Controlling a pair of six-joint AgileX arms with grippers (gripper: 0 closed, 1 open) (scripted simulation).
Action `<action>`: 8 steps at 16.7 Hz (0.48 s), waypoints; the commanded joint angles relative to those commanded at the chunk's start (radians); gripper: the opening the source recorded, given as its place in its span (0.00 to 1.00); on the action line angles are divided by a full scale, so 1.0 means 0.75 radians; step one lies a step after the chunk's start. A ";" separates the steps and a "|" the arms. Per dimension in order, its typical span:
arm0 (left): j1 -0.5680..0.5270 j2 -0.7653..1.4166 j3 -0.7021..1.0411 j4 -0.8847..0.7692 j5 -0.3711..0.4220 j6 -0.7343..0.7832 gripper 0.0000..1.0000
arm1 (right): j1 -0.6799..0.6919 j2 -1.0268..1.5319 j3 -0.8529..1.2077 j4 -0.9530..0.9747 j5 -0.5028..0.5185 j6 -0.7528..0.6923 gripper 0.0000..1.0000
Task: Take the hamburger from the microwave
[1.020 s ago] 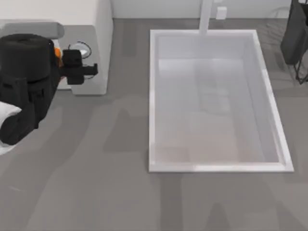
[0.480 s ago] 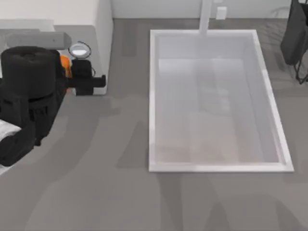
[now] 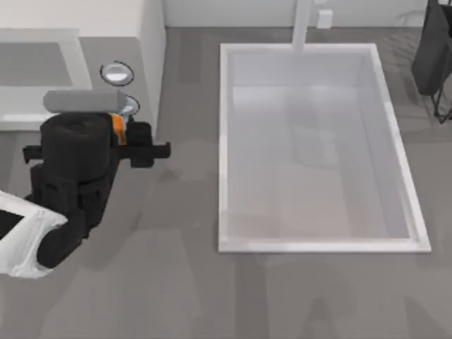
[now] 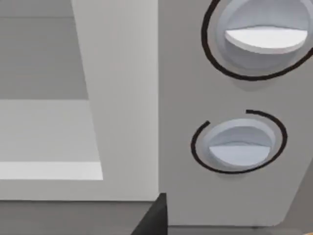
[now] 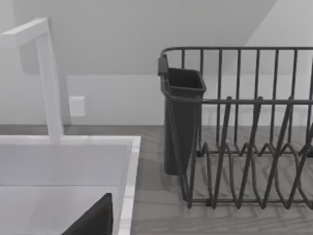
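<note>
Left gripper (image 3: 145, 145) just off microwave (image 3: 152, 42) front, finger state unclear | orange hamburger (image 3: 118, 123) glimpsed at wrist | likely light, soft, glossy: hold gently across bun sides | right arm parked far right

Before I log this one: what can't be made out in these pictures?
- Hamburger: top view, the orange patch by the left tool is too small to identify as it.
- Microwave cavity: left wrist view, most of its inside is cut off by the picture's edge.
- Right tool: right wrist view, cut off by the edge, parked near the dish rack.
</note>
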 joint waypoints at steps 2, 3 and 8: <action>-0.002 0.134 -0.044 0.207 0.003 0.000 0.00 | 0.000 0.000 0.000 0.000 0.000 0.000 1.00; -0.003 0.195 -0.066 0.299 0.005 0.001 0.00 | 0.000 0.000 0.000 0.000 0.000 0.000 1.00; 0.000 0.385 -0.146 0.552 0.015 0.003 0.00 | 0.000 0.000 0.000 0.000 0.000 0.000 1.00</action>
